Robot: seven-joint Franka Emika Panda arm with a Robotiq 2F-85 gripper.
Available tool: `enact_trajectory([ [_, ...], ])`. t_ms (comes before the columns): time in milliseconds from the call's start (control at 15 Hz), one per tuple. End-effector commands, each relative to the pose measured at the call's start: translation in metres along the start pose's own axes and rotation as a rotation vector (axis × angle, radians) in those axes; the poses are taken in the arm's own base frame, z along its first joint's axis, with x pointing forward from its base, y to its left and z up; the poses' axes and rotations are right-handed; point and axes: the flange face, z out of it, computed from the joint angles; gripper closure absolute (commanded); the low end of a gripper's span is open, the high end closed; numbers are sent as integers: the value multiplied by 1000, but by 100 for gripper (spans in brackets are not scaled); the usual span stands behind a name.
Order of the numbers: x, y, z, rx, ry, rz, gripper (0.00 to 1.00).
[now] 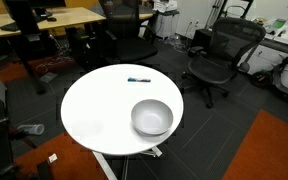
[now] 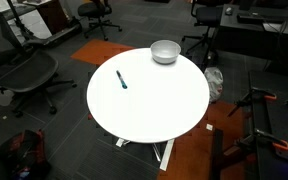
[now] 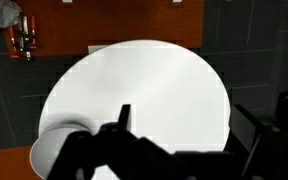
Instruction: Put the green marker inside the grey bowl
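The green marker [image 1: 138, 79] lies flat near the far edge of the round white table [image 1: 94, 100]; it also shows in an exterior view [image 2: 121, 80] on the table [image 2: 154, 105]. The grey bowl [image 1: 151, 117] stands empty near the table's rim, apart from the marker, and shows in both exterior views [image 2: 165, 51]. In the wrist view the bowl [image 3: 54, 150] is at the lower left. The marker does not show in the wrist view. My gripper [image 3: 184, 140] hangs high above the table [image 3: 144, 80], open and empty. The arm shows at the upper left of one exterior view.
Black office chairs [image 1: 214, 60] [image 2: 24, 70] stand around the table. Wooden desks [image 1: 44, 20] are at the back. Orange carpet [image 1: 269, 150] lies beside the table. A red and silver object [image 3: 24, 38] sits on the floor past the table.
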Motion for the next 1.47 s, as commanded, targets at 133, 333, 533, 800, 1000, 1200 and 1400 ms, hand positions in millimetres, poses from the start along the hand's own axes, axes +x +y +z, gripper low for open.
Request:
enact_trajectory([
  [133, 79, -34, 19, -47, 22, 172, 0],
  [333, 116, -45, 42, -69, 36, 286, 0],
  [533, 153, -54, 75, -63, 54, 333, 0],
  [800, 201, -60, 116, -63, 110, 368, 0],
  [1000, 235, -61, 145, -60, 138, 404, 0],
  [1200, 268, -63, 170, -74, 163, 461, 0],
  [1400, 296, -64, 192, -77, 174, 503, 0],
])
